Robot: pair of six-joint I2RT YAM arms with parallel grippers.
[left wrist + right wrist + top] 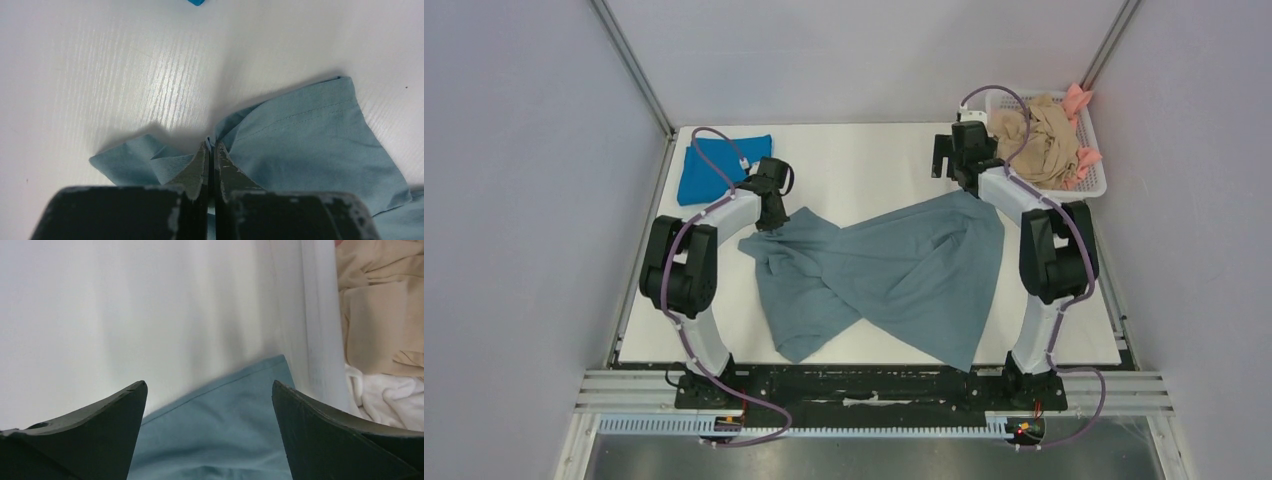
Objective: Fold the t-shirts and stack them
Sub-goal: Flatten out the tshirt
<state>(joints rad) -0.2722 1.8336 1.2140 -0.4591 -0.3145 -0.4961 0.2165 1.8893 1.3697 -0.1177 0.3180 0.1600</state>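
A large dusty grey-blue t-shirt (894,270) lies spread and twisted across the middle of the white table. My left gripper (212,145) is shut on a pinch of its cloth (305,145) at the shirt's left upper corner; in the top view the left gripper (771,215) sits there. My right gripper (210,390) is open above the shirt's far right corner (225,430), holding nothing; in the top view the right gripper (949,160) stands just beyond that corner. A bright blue t-shirt (714,165) lies folded at the far left.
A white basket (1099,185) at the far right holds beige (1044,140) and pink (1079,100) shirts; its wall (320,315) is close to my right gripper. White walls enclose the table. The bright blue shirt's tip (196,2) shows at the top of the left wrist view.
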